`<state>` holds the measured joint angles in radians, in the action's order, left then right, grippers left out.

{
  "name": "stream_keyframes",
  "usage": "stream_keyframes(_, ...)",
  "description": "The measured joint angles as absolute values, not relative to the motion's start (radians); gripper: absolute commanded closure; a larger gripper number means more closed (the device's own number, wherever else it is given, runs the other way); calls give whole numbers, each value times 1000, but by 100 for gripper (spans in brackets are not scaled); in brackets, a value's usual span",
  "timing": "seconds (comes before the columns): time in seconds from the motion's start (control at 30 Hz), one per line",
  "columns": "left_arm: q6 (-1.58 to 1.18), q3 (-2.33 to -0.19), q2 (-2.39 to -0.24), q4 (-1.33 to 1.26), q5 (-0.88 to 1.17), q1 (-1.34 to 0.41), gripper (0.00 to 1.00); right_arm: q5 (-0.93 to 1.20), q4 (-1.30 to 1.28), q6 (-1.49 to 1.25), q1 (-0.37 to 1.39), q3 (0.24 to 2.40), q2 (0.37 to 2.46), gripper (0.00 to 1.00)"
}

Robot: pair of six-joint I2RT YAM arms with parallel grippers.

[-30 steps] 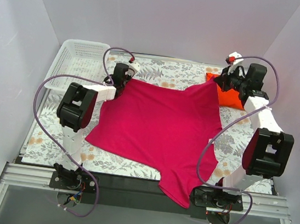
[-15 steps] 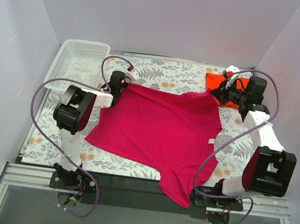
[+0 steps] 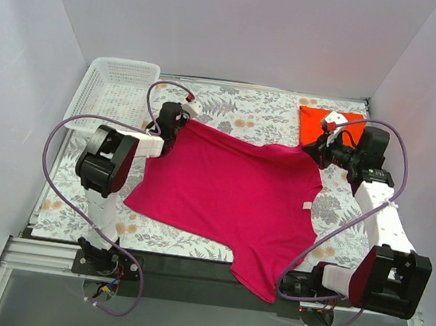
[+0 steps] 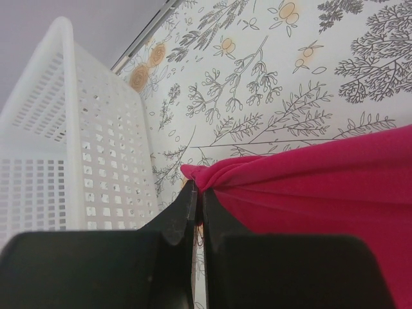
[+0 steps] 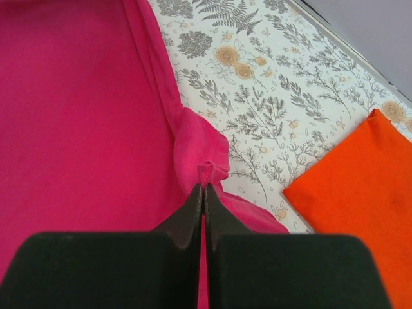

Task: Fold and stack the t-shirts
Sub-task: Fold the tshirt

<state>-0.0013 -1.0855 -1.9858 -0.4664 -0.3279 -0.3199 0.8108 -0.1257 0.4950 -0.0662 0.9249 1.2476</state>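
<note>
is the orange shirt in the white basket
No, the orange shirt lies folded at the far right, while the basket sits at the far left.

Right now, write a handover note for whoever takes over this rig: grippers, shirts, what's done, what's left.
The left gripper is shut on the pink shirt's far left corner.
The right gripper is shut on its far right corner.
The pink shirt lies spread on the table, with one part over the near edge. The orange shirt sits at far right.
Done: orange looks folded.
Left: fold the pink, stack both.
</note>
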Motion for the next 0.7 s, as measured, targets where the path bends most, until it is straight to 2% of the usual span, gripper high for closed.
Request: stream_keyframes(0.7, 26, -1074, -1986, -487, -329, -325, 100, 924, -295, 563, -66, 922, 1176, 99)
